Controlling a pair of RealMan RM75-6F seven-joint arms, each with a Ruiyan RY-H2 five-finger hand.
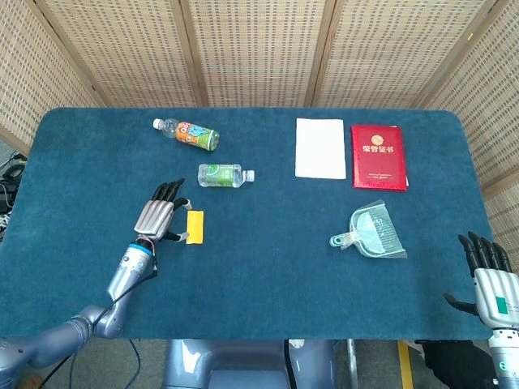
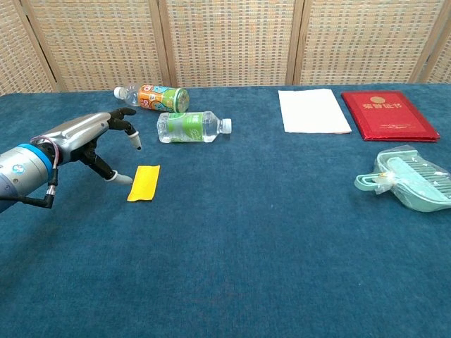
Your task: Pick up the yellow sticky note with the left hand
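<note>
Left robot hand (image 2: 95,141) hovers just left of the note (image 2: 144,183), fingers spread and slightly curled, holding nothing — thumb tip near the note's left edge but apart from it as far as I can tell. Note lies flat on the blue tabletop (image 2: 268,239), long side running away from the robot, so nothing sticks up to pinch; probably why the robot hand sits low and to the side, to get a fingertip under or against an edge. From the head view the left robot hand (image 1: 157,217) is beside the note (image 1: 195,226), not over it.

Right robot hand (image 1: 486,271) is parked at the near right corner, fingers apart, empty — out of the way since the task names the left.

Green bottle (image 2: 190,127) lies on its side just beyond the note, orange bottle (image 2: 153,96) further back; a wide reach could nudge the green one.

Pick not yet done.
</note>
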